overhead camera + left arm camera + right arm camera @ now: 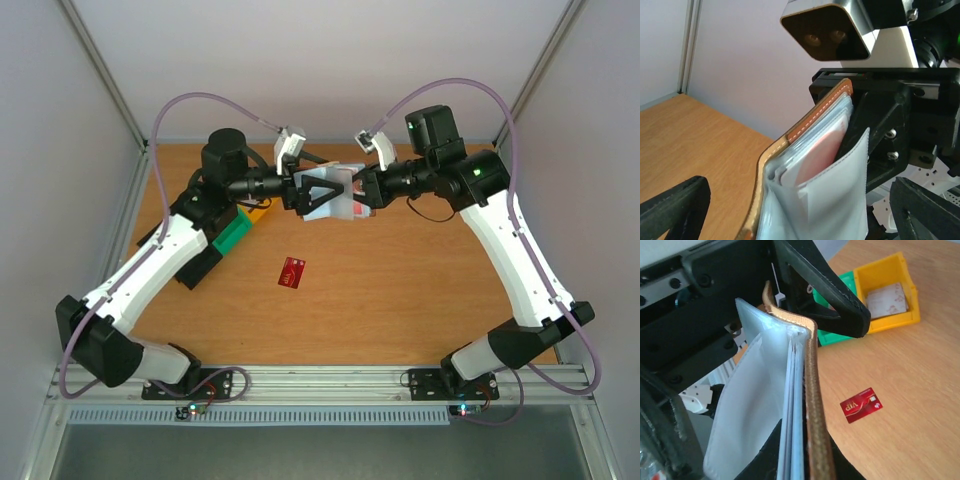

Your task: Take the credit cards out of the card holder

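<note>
Leather-like card holder (812,390), glossy red plastic credit card (861,405), matt wood-grain table (420,290).

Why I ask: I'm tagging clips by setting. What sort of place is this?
Probably a robotics lab test cell, not a home: a wooden table walled by panels on metal framing, a left arm and right arm bolted to one rail, plus a yellow bin and green bin.

Both arms reached in from the near corners, elbows bowed outward, and met head-on at the far middle with their wrists roughly level. The left gripper (342,192) stood with its fingers (675,210) spread wide, clear of the card holder (333,206) between them. The right gripper (359,195) was pinched tight on it, holding it aloft.
</note>
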### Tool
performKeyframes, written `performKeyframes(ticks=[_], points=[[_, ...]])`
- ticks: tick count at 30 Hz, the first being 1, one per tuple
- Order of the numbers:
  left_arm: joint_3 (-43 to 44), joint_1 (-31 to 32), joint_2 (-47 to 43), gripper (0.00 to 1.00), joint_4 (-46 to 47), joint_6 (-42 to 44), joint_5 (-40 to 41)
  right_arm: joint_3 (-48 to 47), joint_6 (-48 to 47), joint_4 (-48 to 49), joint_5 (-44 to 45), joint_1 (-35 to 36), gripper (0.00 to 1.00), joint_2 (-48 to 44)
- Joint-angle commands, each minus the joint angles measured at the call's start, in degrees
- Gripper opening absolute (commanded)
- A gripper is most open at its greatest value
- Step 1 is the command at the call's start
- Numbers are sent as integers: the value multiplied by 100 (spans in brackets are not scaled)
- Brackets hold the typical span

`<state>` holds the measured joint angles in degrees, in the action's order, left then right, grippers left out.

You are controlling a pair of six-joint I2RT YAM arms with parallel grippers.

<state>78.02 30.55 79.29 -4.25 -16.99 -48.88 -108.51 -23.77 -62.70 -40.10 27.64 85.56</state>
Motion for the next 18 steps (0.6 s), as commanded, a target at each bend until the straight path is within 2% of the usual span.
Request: performKeyframes(ticks=[1,4,7,12,18], points=[[345,127,178,95,-184,377,291,-444,-125,-268,418,136,1,152],[486,153,218,82,-523,698,523,-685,-309,-452,463,239,1,227],[508,153,206,80,-765,942,801,-676,-462,-481,392,240,1,165],[610,154,128,65,-1531,1590,1478,-695,-583,-586,225,190,1,50],[238,10,-233,68,-1802,2298,2809,-752,-374,-928,407,-263,1,102]])
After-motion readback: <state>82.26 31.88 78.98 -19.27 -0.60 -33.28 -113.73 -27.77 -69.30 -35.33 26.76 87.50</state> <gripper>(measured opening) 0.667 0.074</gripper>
